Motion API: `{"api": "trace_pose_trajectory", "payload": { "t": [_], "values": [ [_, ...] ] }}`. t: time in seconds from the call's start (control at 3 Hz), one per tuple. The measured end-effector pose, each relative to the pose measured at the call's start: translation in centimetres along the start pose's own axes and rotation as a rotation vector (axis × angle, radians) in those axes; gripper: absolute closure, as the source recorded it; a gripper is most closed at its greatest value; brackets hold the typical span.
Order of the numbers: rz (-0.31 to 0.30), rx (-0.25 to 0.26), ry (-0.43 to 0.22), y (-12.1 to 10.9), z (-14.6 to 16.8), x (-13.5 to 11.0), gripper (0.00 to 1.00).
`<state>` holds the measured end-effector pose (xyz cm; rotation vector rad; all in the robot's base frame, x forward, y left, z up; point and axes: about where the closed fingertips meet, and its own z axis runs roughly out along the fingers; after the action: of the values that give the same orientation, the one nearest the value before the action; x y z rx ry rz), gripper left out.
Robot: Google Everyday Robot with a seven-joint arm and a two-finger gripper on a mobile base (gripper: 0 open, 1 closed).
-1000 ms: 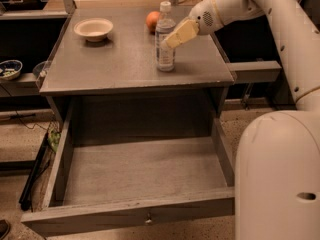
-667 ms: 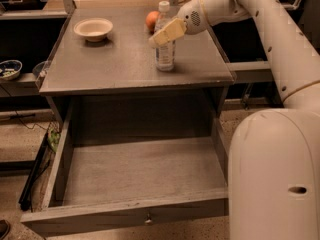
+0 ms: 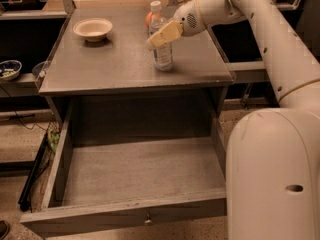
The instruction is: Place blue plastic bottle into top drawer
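The blue plastic bottle (image 3: 163, 59), clear with a white cap and a pale label, stands tipped a little to the left on the grey table top (image 3: 115, 64), right of the middle. My gripper (image 3: 159, 38) reaches in from the right and lies across the bottle's upper body, covering part of it. The top drawer (image 3: 125, 216) is pulled fully open below the table top. Its inside is bare and its small metal knob (image 3: 147, 217) shows on the front panel.
An orange fruit (image 3: 149, 18) sits just behind the bottle. A cream bowl (image 3: 93, 29) stands at the table's back left. My white arm and base (image 3: 270, 174) fill the right side. A low shelf with a small dish (image 3: 9, 69) is at the left.
My gripper has moved left from beside the bottle to lie across its upper body. The bottle has tipped a little to the left on the table top.
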<state>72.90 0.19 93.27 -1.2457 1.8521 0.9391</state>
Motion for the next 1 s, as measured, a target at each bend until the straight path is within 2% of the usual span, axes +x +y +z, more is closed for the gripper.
{"api": "trace_pose_trajectory", "payload": {
  "t": [0.33, 0.67, 1.0],
  "values": [
    [0.0, 0.0, 0.0, 0.0, 0.0, 0.0, 0.19],
    [0.0, 0.0, 0.0, 0.0, 0.01, 0.0, 0.42],
    [0.0, 0.0, 0.0, 0.0, 0.01, 0.0, 0.74]
  ]
}}
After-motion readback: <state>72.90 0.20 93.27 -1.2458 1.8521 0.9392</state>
